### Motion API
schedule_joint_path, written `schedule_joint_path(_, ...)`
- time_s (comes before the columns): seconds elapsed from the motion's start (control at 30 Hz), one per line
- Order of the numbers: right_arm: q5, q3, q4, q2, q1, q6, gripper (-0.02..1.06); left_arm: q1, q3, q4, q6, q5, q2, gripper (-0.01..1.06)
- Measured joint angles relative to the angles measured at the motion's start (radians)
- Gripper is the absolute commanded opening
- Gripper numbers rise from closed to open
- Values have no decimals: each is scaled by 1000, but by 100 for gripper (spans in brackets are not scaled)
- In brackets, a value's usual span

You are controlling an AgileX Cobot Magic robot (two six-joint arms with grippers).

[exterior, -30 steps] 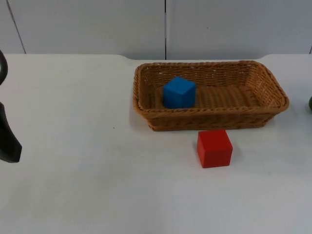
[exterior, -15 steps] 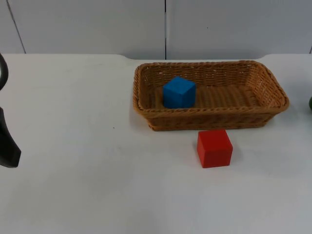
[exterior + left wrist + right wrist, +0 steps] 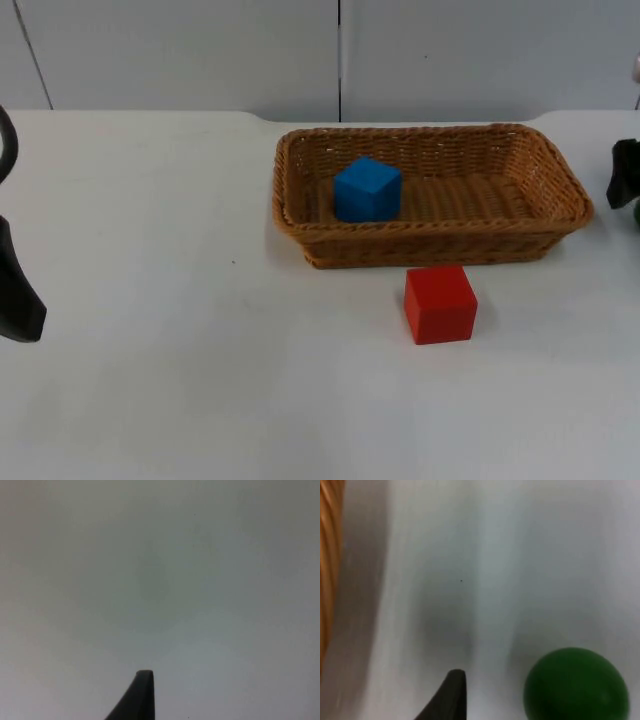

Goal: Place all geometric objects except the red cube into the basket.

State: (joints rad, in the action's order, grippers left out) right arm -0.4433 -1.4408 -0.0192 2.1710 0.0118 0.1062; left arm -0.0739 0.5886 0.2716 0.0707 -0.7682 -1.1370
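Observation:
A woven basket (image 3: 555,215) stands at the middle right of the table, and its rim (image 3: 327,555) appears in the right wrist view. A blue cube (image 3: 367,189) rests inside it, toward its left end. The red cube (image 3: 439,303) sits on the table just in front of the basket. A green ball (image 3: 575,686) lies on the table to the right of the basket. My right gripper (image 3: 622,183) hangs at the table's right edge, beside the basket's right end and close above the ball. At the far left edge waits my left gripper (image 3: 20,318), over bare table.
The white table (image 3: 180,350) ends at the grey partition wall (image 3: 200,50) behind the basket. Open surface stretches across the left half and the front.
My right gripper has come into the top view at the right edge, beside the basket. The cubes, the basket and the left arm have stayed in place.

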Motion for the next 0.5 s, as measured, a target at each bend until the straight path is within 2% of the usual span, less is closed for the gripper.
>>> schedule_joint_path(0.1, 27, 0, 0, 18, 0, 7, 103, 0, 0, 0, 2, 0, 0, 105)
schedule_joint_path(0.17, 29, 0, 0, 18, 0, 8, 96, 0, 0, 0, 6, 0, 0, 105)
schedule_joint_path(0.2, 34, 0, 0, 18, 0, 11, 96, 0, 0, 0, 10, 0, 0, 105)
schedule_joint_path(0.37, 45, -2, 0, 24, 0, 11, 62, 0, 0, 0, 17, 0, 2, 105)
schedule_joint_path(0.4, 45, -2, 0, 29, 0, 11, 62, 0, 0, 0, 17, 0, 2, 105)
schedule_joint_path(0.5, 41, -2, 0, 39, 0, 11, 39, 0, 0, 0, 17, 0, 2, 105)
